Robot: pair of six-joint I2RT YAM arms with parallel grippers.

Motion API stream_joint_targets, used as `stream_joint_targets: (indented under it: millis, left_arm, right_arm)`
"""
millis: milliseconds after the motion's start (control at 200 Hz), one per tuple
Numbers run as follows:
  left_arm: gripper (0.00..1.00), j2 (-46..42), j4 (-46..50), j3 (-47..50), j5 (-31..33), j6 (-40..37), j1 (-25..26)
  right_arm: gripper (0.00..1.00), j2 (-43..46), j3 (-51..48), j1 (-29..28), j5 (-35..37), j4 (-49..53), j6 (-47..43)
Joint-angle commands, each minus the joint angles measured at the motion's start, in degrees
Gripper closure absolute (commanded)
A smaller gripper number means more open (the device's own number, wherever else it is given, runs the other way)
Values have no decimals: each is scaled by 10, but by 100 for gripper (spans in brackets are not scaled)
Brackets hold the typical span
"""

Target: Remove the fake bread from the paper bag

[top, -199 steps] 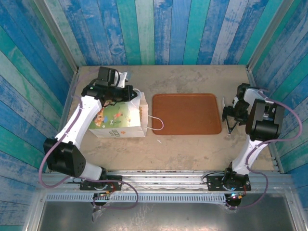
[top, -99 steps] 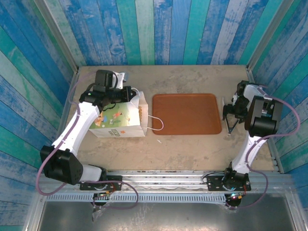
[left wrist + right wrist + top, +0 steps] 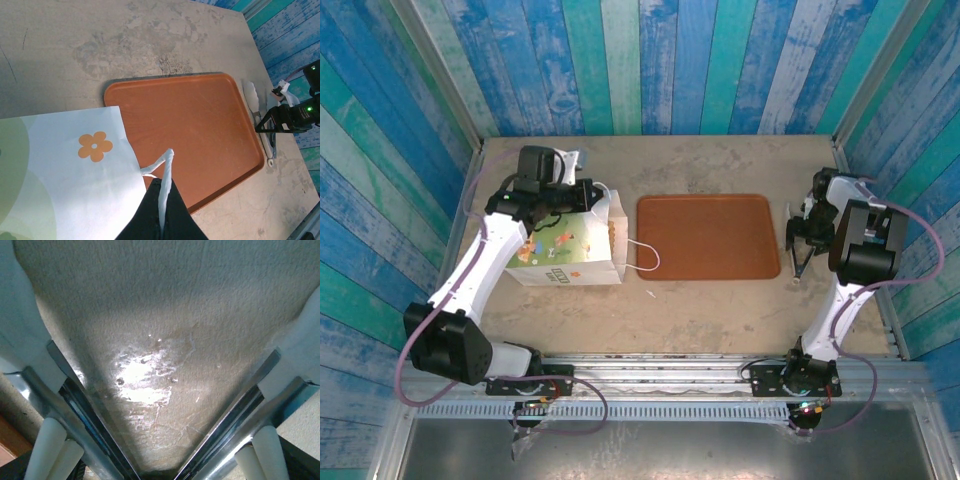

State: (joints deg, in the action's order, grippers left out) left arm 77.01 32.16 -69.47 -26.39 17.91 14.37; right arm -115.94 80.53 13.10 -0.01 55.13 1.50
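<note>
The white paper bag (image 3: 565,250) (image 3: 60,165) with green and orange print lies on its side left of the tray, mouth facing the tray. My left gripper (image 3: 582,197) (image 3: 162,187) is at its upper rim, shut on one white cord handle (image 3: 167,165). The other handle loop (image 3: 645,255) sticks out over the left edge of the tray. The fake bread is hidden. My right gripper (image 3: 800,240) (image 3: 155,390) hangs low over the table right of the tray. Its jaws stand wide around metal tongs (image 3: 75,405) (image 3: 265,135) with white tips; whether they press on them I cannot tell.
A flat brown tray (image 3: 708,237) (image 3: 190,125) lies in the middle of the table between the two grippers. Blue plank walls close in the back and both sides. A metal rail (image 3: 670,362) runs along the near edge.
The left arm shifted slightly and kept its hold on the cord handle. The right gripper stayed beside the tray, and its jaws narrowed a little.
</note>
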Motion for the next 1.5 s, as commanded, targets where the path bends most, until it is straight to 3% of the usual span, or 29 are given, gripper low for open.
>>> stream_joint_targets:
  millis: [0, 321, 436, 576, 841, 1027, 1498]
  left_arm:
    - [100, -44, -11, 7, 8, 6, 3]
    - [100, -46, -12, 16, 16, 16, 3]
    - [100, -46, -14, 14, 18, 18, 3]
    - [100, -48, -12, 9, 22, 19, 3]
    - [100, -70, -21, 7, 41, 28, 3]
    - [100, -73, -25, 8, 43, 36, 3]
    - [100, -82, -25, -1, 61, 43, 3]
  right_arm:
    - [19, -31, -28, -4, -15, -43, -4]
    - [18, -56, -23, -10, -7, -38, 12]
    - [24, -52, -25, -12, 0, -41, 13]
    - [37, 1, -40, -14, 1, -49, 22]
    - [43, 174, -55, -17, 4, -18, 36]
    - [48, 231, -46, -18, -25, 9, 24]
    - [45, 306, -17, -40, -124, 31, 53]
